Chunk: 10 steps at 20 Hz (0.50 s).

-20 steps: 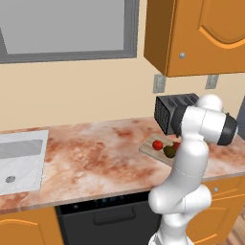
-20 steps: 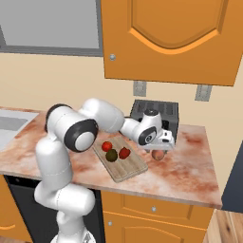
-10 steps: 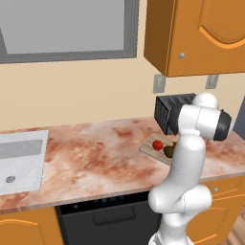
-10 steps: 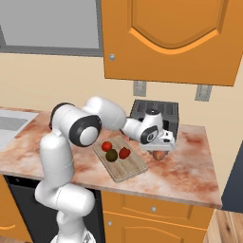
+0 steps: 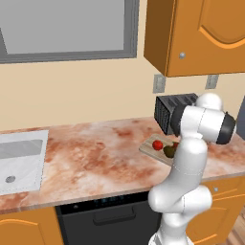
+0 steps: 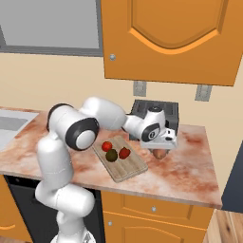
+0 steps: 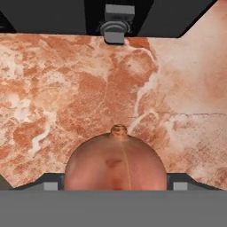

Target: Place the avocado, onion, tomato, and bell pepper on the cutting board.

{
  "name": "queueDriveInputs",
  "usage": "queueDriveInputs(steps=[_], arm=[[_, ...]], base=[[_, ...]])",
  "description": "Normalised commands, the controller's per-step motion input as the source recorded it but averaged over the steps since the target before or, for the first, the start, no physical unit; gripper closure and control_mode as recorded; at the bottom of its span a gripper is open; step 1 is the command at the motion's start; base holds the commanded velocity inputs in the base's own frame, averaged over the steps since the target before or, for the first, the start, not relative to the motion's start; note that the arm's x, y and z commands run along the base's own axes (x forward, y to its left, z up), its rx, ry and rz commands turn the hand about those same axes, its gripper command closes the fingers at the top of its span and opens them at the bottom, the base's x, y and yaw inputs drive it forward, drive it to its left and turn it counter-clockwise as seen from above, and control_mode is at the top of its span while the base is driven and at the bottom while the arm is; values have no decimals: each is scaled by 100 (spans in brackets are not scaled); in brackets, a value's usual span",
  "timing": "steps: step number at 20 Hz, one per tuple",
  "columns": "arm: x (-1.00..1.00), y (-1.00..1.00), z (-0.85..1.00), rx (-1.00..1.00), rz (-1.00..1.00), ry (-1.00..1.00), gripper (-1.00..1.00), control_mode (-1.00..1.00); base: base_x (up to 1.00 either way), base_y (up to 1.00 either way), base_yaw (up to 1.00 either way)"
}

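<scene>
Clamped around the onion (image 7: 115,162), the end effector (image 6: 160,151) hangs just above the tabletop (image 6: 190,166), to the right of the cutting board (image 6: 128,167) and in front of the black toaster (image 6: 156,113). Its dark fingertips (image 7: 48,184) sit tight against both flanks of the onion, a smooth, dull pinkish-brown ball with a small nub at its top and a faint seam down the middle. In the right base view the onion (image 6: 160,154) peeks out beneath the white hand, clear of the board.

On the cutting board, a flat tan wooden rectangle with lengthwise grain, three things lie close together: a glossy red tomato (image 6: 107,146) at the toaster end, a second red item, the bell pepper (image 6: 124,153), beside it, and the dark olive avocado (image 6: 111,155) nearest the tabletop's front edge. Marbled reddish-brown stone with pale veins forms the tabletop, and a white sink (image 5: 19,160) is set into it well away from the board. From the left base view the arm's white elbow hides much of the board (image 5: 152,150).
</scene>
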Motion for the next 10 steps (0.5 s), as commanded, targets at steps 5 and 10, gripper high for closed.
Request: queueDriveInputs(steps=[5,10], arm=[[-47,44,44,0,0,-10,100,-100],[-43,85,54,0,0,-8,100,-100]], base=[[0,0,0],[0,0,0]])
